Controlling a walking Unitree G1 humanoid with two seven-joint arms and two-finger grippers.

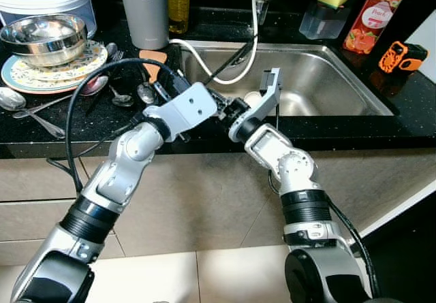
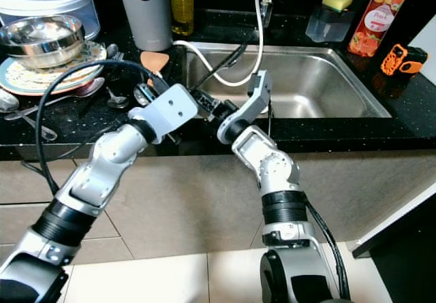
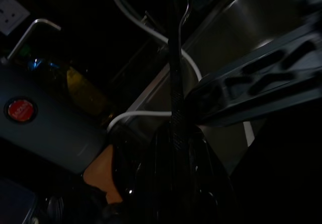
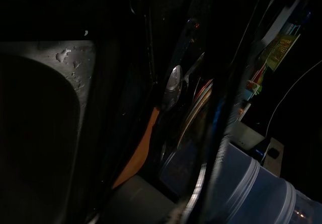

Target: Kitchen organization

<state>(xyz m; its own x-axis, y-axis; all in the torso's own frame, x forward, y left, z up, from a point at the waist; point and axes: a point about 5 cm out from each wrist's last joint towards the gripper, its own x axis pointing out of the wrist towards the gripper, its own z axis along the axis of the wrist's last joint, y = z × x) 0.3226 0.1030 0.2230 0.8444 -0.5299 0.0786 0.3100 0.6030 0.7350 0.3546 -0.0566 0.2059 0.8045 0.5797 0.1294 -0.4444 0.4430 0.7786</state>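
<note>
Where arms cross, hands (image 1: pixel 204 102) over sink (image 1: pixel 320 78)

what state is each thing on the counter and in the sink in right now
steel bowl: upright, sitting on the patterned plate
spoons: lying loose on the black counter
sink: basin looks dry, white hose draped into it
soap bottle: upright, capped
grey flask: upright
left gripper: at the sink's front edge

Both arms meet at sink (image 2: pixel 327 78) front edge; steel bowl (image 2: pixel 42 39) on plate (image 2: pixel 27 78).
</note>
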